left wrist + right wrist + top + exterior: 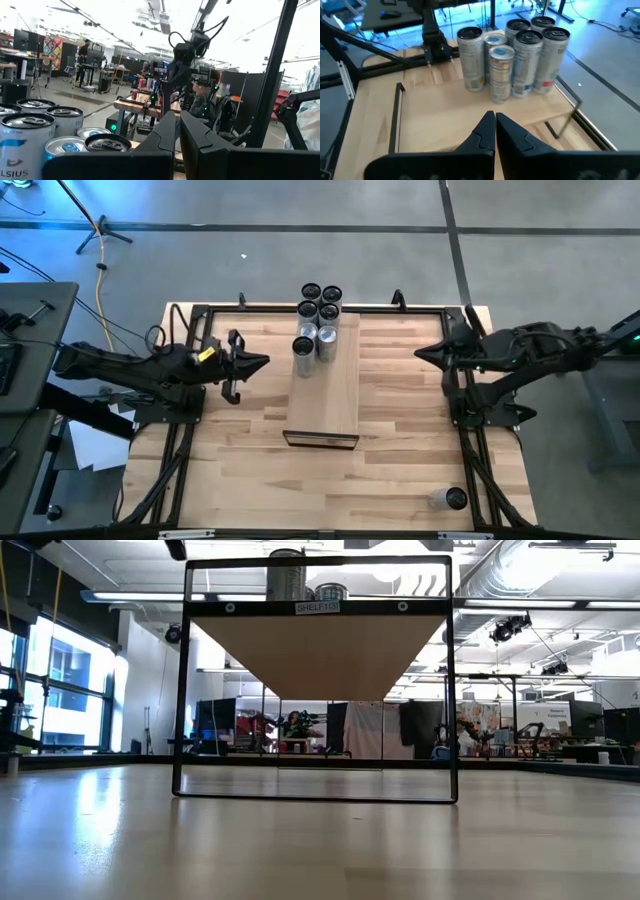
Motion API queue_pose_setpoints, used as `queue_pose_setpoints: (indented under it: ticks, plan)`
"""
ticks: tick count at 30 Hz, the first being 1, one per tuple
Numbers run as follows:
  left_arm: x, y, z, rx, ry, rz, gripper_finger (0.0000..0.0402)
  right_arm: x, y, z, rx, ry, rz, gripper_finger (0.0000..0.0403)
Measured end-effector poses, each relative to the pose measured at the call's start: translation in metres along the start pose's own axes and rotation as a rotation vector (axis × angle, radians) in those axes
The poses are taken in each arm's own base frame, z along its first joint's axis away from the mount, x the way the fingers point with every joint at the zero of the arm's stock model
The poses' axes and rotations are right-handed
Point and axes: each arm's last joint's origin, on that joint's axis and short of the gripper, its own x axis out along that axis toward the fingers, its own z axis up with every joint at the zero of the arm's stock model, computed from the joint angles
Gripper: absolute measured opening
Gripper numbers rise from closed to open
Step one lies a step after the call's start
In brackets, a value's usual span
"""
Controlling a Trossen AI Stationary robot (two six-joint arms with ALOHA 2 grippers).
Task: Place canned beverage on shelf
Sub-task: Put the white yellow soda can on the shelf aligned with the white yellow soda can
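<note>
Several silver beverage cans [318,320] stand upright in a cluster on the far end of the shelf [325,395], a long pale board raised on a dark frame in the middle of the table. The right wrist view shows the cans [512,55] on the board, and the left wrist view shows their tops [45,130]. My left gripper [262,362] is shut and hovers left of the shelf, level with the cans. My right gripper [420,352] is shut and hangs right of the shelf, holding nothing.
One more can [448,498] sits alone on the tabletop near the near right corner. The near half of the shelf board [325,415] is bare. In the low view the shelf's dark frame [182,690] stands across the middle of the table.
</note>
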Motion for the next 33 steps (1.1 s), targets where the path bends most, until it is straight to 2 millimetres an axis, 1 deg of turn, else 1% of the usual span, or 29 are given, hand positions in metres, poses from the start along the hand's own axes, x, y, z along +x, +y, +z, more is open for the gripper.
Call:
queue_pose_setpoints:
  ticks: [3, 6, 10, 13, 16, 19, 24, 27, 30, 33]
  plan:
    - [-0.003, 0.000, 0.003, 0.024, -0.005, -0.002, 0.0000, 0.015, 0.009, -0.010, 0.011, -0.035, 0.018, 0.0000]
    - [-0.006, 0.001, 0.006, 0.030, -0.014, -0.003, 0.0000, 0.036, 0.019, -0.032, 0.036, -0.067, 0.057, 0.0000]
    - [-0.009, 0.001, 0.008, 0.033, -0.013, -0.003, 0.0000, 0.063, 0.030, -0.058, 0.118, -0.145, 0.132, 0.0000]
    - [-0.009, 0.002, 0.004, 0.043, 0.025, 0.003, 0.0000, 0.075, 0.035, -0.068, 0.180, -0.241, 0.174, 0.0000]
    - [-0.009, 0.003, 0.000, 0.051, 0.065, 0.008, 0.0003, 0.079, 0.036, -0.069, 0.223, -0.338, 0.196, 0.0000]
    - [-0.010, 0.003, -0.001, 0.060, 0.077, 0.010, 0.0010, 0.077, 0.037, -0.064, 0.214, -0.400, 0.201, 0.0000]
    - [-0.010, 0.004, -0.001, 0.096, 0.072, 0.035, 0.0026, 0.073, 0.036, -0.057, 0.195, -0.457, 0.190, 0.0000]
    - [-0.010, 0.004, -0.001, 0.099, 0.068, 0.067, 0.0037, 0.073, 0.036, -0.056, 0.203, -0.467, 0.166, 0.0000]
    - [-0.010, 0.005, -0.001, 0.105, 0.067, 0.087, 0.0052, 0.073, 0.035, -0.056, 0.237, -0.471, 0.162, 0.0000]
    - [-0.010, 0.005, -0.001, 0.101, 0.066, 0.091, 0.0073, 0.072, 0.034, -0.054, 0.336, -0.493, 0.144, 0.0009]
